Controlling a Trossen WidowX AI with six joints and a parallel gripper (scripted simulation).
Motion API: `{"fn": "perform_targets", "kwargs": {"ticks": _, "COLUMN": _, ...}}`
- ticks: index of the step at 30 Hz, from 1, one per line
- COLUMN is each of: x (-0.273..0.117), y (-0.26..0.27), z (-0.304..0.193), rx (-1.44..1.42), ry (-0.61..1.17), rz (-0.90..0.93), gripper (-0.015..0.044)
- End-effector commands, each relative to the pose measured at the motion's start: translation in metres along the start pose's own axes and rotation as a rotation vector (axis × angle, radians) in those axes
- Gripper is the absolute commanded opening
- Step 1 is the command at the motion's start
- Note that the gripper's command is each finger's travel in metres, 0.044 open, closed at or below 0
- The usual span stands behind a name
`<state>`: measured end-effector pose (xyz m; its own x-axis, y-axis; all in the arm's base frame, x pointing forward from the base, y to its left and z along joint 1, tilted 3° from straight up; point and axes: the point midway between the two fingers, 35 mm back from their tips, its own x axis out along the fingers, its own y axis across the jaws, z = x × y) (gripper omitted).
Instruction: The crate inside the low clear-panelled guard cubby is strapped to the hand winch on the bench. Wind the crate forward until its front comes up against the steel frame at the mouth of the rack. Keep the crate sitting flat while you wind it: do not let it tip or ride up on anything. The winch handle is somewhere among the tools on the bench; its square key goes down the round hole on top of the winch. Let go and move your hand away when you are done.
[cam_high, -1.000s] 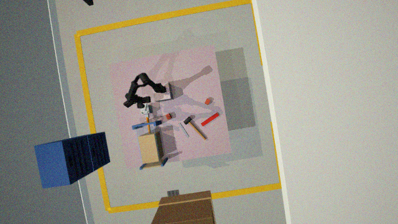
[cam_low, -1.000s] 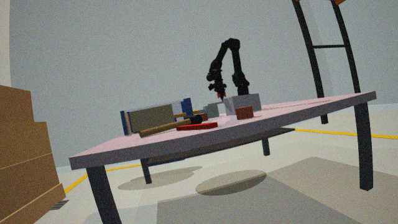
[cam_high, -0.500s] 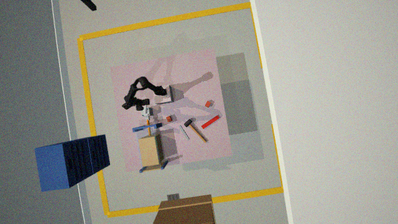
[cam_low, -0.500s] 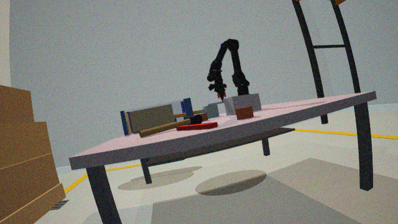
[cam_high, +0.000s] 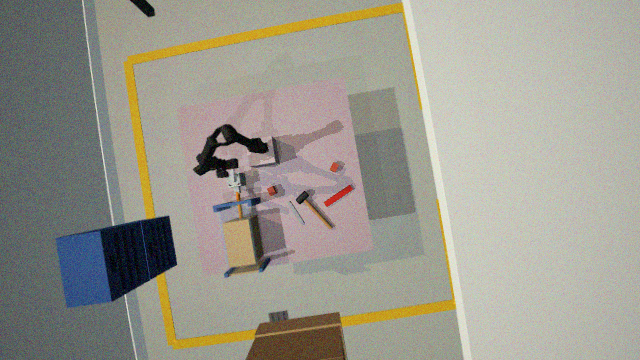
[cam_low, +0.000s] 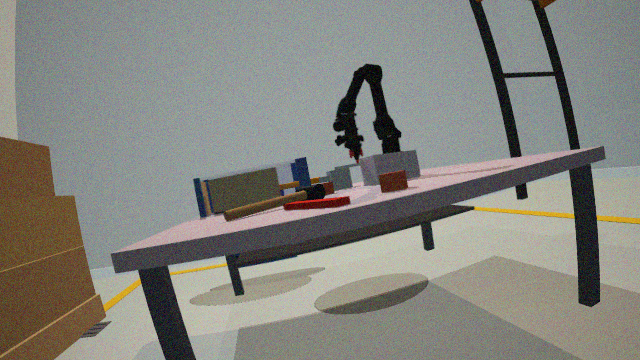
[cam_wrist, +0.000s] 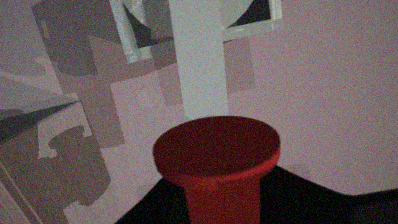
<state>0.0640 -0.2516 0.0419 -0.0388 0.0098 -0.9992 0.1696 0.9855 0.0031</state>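
My gripper is shut on the red knob of the winch handle. The handle's pale crank arm runs from the knob over the grey winch. The key and the round hole are out of the wrist view. An orange strap runs from the winch through the blue steel frame to the tan crate. The crate looks flat inside the clear-panelled cubby. A gap shows between its front and the frame.
A pale box is under the arm's base. A red block lies near the winch, another farther off. A hammer, a thin pale rod and a red bar lie beyond.
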Motion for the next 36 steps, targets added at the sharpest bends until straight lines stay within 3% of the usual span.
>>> {"fn": "perform_targets", "kwargs": {"ticks": 1, "x": 0.001, "y": -0.014, "z": 0.001, "rx": 0.003, "ry": 0.003, "rz": -0.022, "gripper": 0.0}}
{"fn": "perform_targets", "kwargs": {"ticks": 36, "x": -0.001, "y": -0.068, "z": 0.027, "rx": 0.003, "ry": 0.001, "rz": -0.026, "gripper": 0.0}}
